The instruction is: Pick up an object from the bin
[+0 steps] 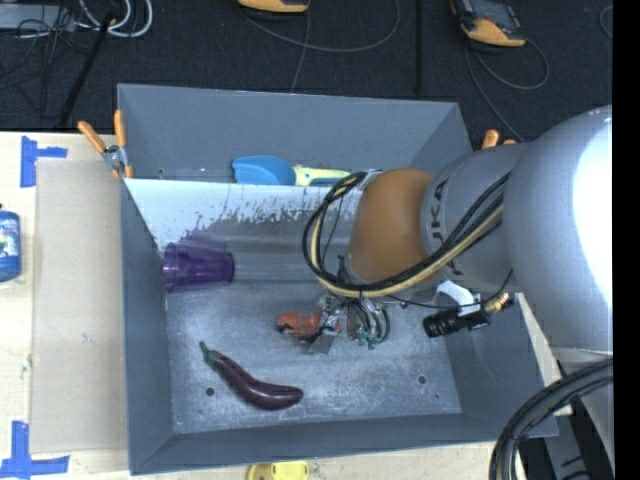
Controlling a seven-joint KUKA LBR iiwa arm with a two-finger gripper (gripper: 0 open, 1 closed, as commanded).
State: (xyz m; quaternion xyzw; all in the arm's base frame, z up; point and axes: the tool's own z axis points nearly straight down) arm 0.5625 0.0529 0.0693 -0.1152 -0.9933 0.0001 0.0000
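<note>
At bin centre, gripper (333, 330) sits just beside a small red-brown object (296, 322); clamping state cannot be determined.

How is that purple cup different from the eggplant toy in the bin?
The purple cup is see-through and pale violet; the eggplant is solid, dark and glossy. The cup is short and straight-sided, lying on its side at the left; the eggplant is long and curved, nearer the front, with a green stem. Both are purple.
</note>
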